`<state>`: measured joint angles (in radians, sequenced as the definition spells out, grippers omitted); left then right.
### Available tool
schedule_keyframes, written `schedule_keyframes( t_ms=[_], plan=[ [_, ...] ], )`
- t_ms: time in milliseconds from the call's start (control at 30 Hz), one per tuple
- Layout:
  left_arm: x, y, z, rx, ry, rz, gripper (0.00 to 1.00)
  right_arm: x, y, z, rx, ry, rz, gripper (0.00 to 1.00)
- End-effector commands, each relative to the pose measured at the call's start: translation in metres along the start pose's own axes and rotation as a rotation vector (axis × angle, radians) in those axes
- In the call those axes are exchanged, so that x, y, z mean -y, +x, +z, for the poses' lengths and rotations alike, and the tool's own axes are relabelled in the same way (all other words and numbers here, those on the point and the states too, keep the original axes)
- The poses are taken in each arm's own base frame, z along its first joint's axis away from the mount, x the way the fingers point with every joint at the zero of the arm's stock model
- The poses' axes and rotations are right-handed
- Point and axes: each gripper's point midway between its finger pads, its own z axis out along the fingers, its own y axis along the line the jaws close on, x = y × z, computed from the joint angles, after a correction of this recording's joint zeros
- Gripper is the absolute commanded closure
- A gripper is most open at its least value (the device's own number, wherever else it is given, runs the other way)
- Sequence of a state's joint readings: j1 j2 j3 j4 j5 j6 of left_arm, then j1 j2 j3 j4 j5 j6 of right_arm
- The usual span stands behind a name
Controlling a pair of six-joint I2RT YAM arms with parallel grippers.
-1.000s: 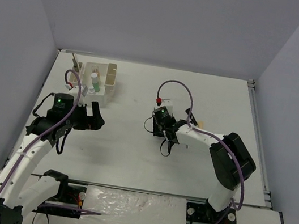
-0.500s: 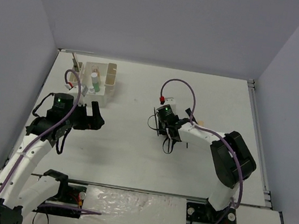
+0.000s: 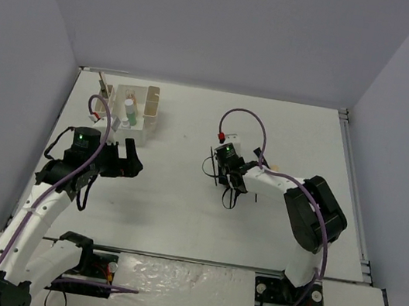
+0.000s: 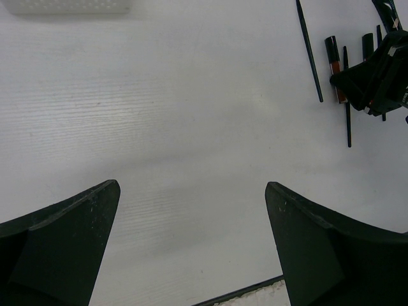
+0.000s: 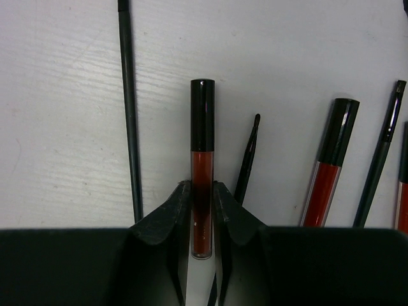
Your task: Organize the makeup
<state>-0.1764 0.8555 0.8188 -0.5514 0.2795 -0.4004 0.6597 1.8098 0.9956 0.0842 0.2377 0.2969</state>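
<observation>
Mid-frame in the right wrist view, your right gripper [image 5: 202, 199] has its jaws pinched narrow on the lower body of a red tube [image 5: 202, 156]. Its black cap points to the top of the frame, over the white table [image 5: 64, 166]. Can't tell if it's lifted.

Tight neighbours:
- A thin black pencil [image 5: 129, 115] runs parallel just left of the tube, its lower end beside one finger [image 5: 167, 220].
- A small black brush [image 5: 247, 156] sits just right, its lower end hidden behind the other finger.
- Further right lie a second red tube [image 5: 328, 172] and a slim dark brush [image 5: 381, 162]. Another red piece is cut off by the right edge.

Your left gripper [image 4: 191, 191] is spread wide and holds nothing, with bare table under it. In the top view it sits left of centre, well apart from the pile. Just above it, the white-and-beige box [image 3: 148, 116] stands at upper left with a green bottle [image 3: 127, 119] upright inside.
</observation>
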Motion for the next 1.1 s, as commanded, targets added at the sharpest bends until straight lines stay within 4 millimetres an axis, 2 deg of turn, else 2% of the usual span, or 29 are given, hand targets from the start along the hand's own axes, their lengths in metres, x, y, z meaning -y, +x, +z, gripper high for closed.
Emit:
schedule_keyframes(
  t_ms=[0,167,233,300,367,533,667,800,1067],
  plan=[
    [0.006,-0.015,-0.002,0.047,0.028,0.016,0.03,-0.001,-0.022,0.002,0.053,-0.006,0.013,0.96],
    [0.023,-0.028,-0.004,0.074,0.095,-0.026,0.03,-0.004,-0.046,-0.018,0.123,-0.038,0.017,1.00],
    [0.038,-0.040,-0.007,0.090,0.150,-0.063,0.03,-0.010,-0.066,-0.042,0.199,-0.093,0.026,1.00],
    [0.053,-0.056,-0.013,0.118,0.202,-0.116,0.03,-0.027,-0.083,-0.066,0.292,-0.167,0.012,1.00],
    [0.070,-0.074,-0.016,0.152,0.266,-0.137,0.03,-0.042,-0.104,-0.103,0.416,-0.257,0.007,1.00],
    [0.105,-0.103,-0.021,0.192,0.357,-0.159,0.07,-0.090,-0.114,-0.160,0.622,-0.427,-0.067,1.00],
    [0.136,-0.108,-0.020,0.203,0.411,-0.129,0.08,-0.116,-0.119,-0.194,0.728,-0.560,-0.059,1.00],
    [0.150,-0.108,-0.016,0.232,0.424,-0.108,0.12,-0.132,-0.121,-0.215,0.791,-0.633,-0.057,1.00],
    [0.160,-0.098,-0.005,0.209,0.395,-0.086,0.23,-0.145,-0.125,-0.234,0.830,-0.700,-0.046,1.00]
  ],
)
